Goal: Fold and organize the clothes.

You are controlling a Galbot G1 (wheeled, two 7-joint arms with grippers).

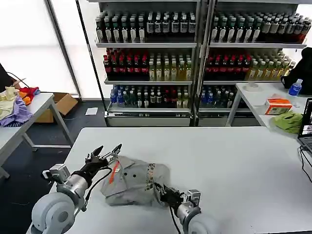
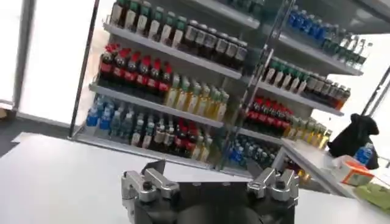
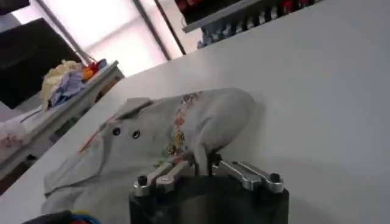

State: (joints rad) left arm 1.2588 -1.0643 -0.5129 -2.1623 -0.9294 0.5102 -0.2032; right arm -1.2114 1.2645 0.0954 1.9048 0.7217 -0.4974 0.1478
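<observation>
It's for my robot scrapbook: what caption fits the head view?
Right claw pinches the crumpled grey collared shirt; left claw hangs open beside it.

the white counter (image 1: 234,161) lies bare to the right of and beyond the crumpled grey collared shirt (image 1: 136,181), leaving wide passage there. the shirt bunches between the left hand (image 1: 108,153), spread open at its collar edge, and the right hand (image 1: 162,191), pinched on a fold, so the near-left corner is crowded.
</observation>
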